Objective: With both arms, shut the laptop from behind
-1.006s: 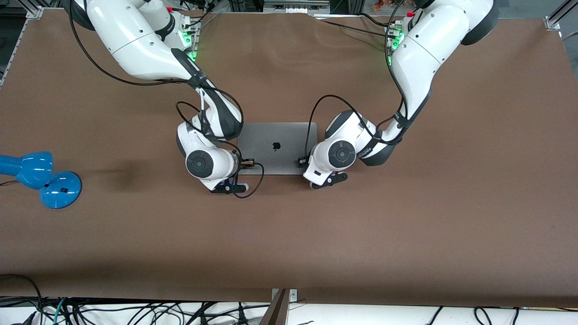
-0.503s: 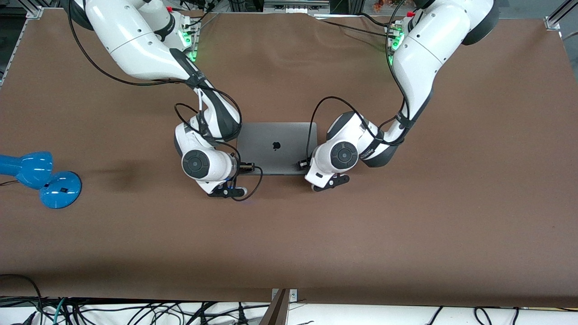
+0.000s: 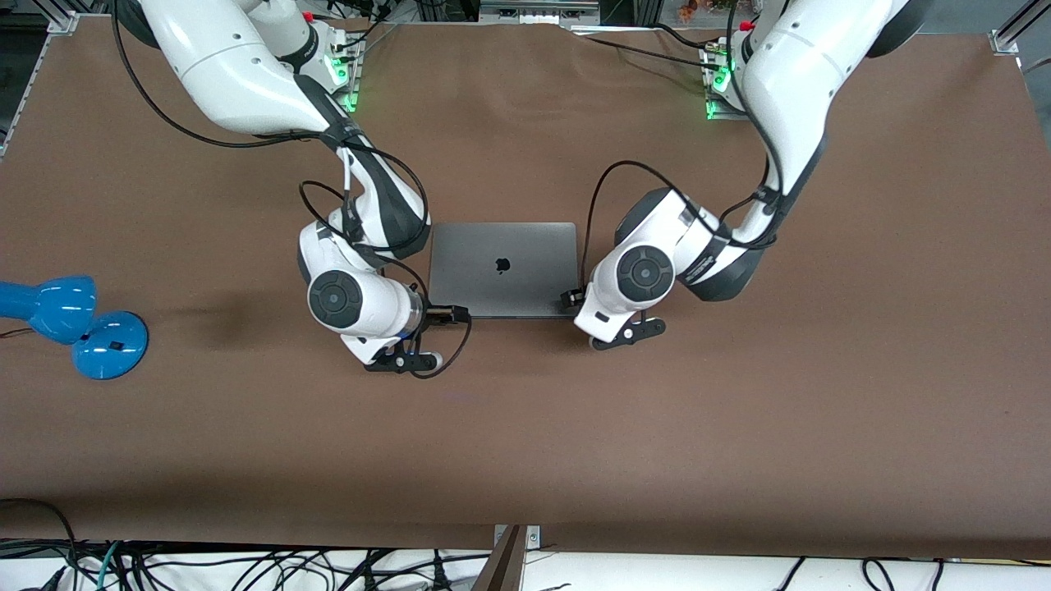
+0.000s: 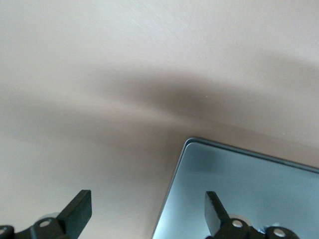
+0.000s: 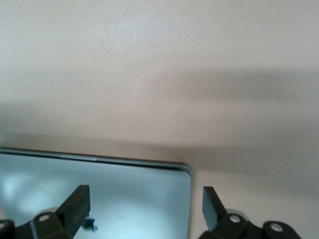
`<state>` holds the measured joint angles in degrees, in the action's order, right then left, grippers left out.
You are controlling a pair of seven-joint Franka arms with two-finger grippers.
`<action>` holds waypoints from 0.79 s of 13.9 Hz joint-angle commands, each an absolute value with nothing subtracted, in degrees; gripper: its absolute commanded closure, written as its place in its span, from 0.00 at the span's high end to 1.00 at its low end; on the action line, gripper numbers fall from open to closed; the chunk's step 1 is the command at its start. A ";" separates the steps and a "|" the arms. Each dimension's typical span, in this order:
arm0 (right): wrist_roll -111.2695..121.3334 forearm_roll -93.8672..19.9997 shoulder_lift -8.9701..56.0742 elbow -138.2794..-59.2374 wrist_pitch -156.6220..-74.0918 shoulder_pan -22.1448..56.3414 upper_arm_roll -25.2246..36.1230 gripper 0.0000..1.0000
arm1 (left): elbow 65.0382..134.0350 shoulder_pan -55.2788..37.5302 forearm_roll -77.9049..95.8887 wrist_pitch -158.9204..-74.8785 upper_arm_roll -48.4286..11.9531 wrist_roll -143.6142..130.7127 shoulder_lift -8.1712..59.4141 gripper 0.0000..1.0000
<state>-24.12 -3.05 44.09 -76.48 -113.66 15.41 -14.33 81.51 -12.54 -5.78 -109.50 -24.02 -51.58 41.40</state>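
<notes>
**Laptop shut flat, claws spread at its near corners**

Laptop [image 3: 502,268] flat on the brown counter [image 3: 739,427], lid down, dark logo up, near the counter's middle.

At the laptop's near corner toward the right arm's end: right claw [image 5: 144,211], fingers [image 5: 75,206] spread wide, holding nothing, one over the lid, the other over bare counter just off the edge.

At the laptop's near corner toward the left arm's end: left claw [image 4: 147,211], likewise wide and empty, one finger [image 4: 214,211] over the lid, the other off it.

Well apart from the laptop, at the counter's edge on the right arm's end: a blue lamp [image 3: 74,324].

Farther from the front camera than the laptop: both arm bases.
</notes>
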 commanded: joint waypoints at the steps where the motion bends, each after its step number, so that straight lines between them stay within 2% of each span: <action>1: -23.91 -2.37 40.09 -72.00 -104.27 15.12 -12.66 1.00 | 86.47 -10.29 -7.12 -106.45 -24.43 -48.27 32.37 1.00; 4: -23.64 -2.46 35.79 -68.31 -94.78 14.07 -10.73 1.00 | 92.10 -6.70 -6.51 -104.07 -24.52 -39.58 22.35 1.00; 8: -23.64 -2.29 28.76 -67.41 -87.38 12.48 -7.48 1.00 | 91.41 -1.42 -6.42 -99.67 -24.52 -31.05 16.54 1.00; 11: -21.02 -2.20 22.78 -68.90 -84.74 11.87 -4.05 1.00 | 91.23 3.32 -6.42 -98.88 -24.43 -24.97 12.32 1.00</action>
<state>-23.33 -2.91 27.08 -66.58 -86.49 12.25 -5.36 89.00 0.32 -5.90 -99.40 -23.98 -28.85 16.24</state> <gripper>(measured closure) 0.000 0.000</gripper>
